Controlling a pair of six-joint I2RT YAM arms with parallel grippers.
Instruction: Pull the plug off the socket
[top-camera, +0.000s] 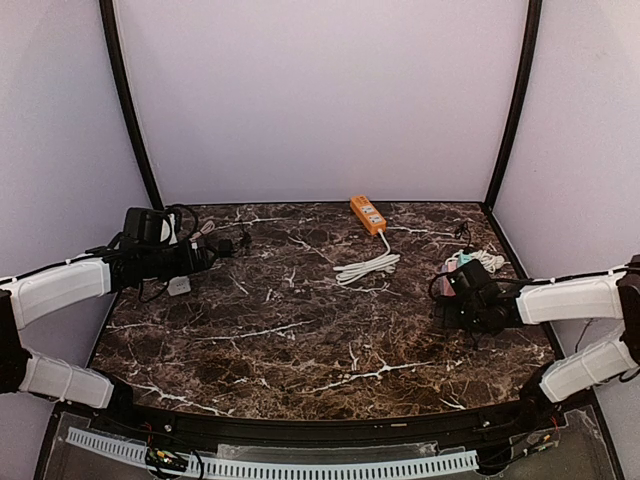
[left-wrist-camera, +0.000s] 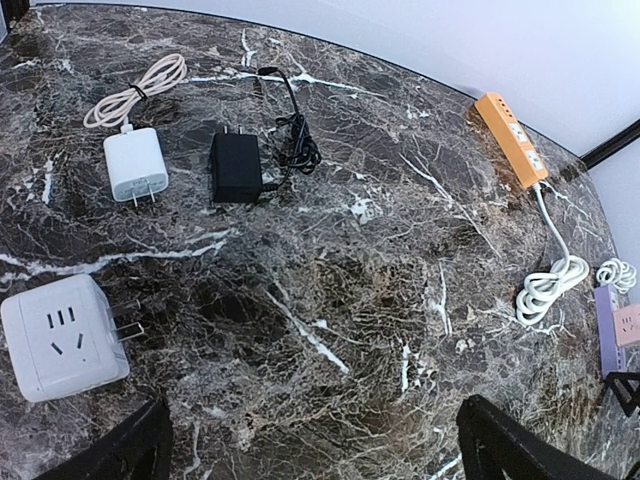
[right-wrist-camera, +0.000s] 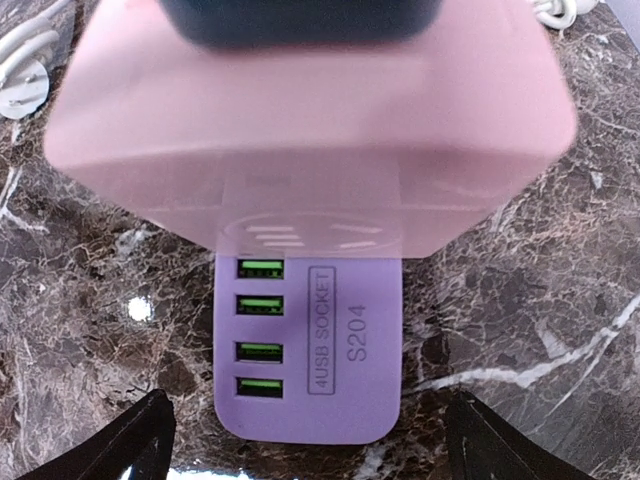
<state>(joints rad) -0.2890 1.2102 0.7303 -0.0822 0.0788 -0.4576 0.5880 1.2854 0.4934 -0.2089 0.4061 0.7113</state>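
A purple USB socket strip (right-wrist-camera: 320, 350) lies on the marble table. A bulky pink plug block (right-wrist-camera: 310, 110) sits on its far end, close to the camera and blurred, with a dark part (right-wrist-camera: 300, 20) on top. My right gripper (right-wrist-camera: 310, 450) is open, its fingers either side of the strip's near end and not touching it. In the top view the right gripper (top-camera: 447, 288) is at the table's right, beside the strip (top-camera: 462, 262). My left gripper (left-wrist-camera: 315, 450) is open and empty over bare marble, at the far left in the top view (top-camera: 208, 258).
Near the left gripper lie a white cube adapter (left-wrist-camera: 60, 335), a white charger (left-wrist-camera: 135, 165) with coiled cable, and a black charger (left-wrist-camera: 235, 165). An orange power strip (top-camera: 368, 213) with a bundled white cord (top-camera: 368, 265) lies at the back centre. Walls enclose the table.
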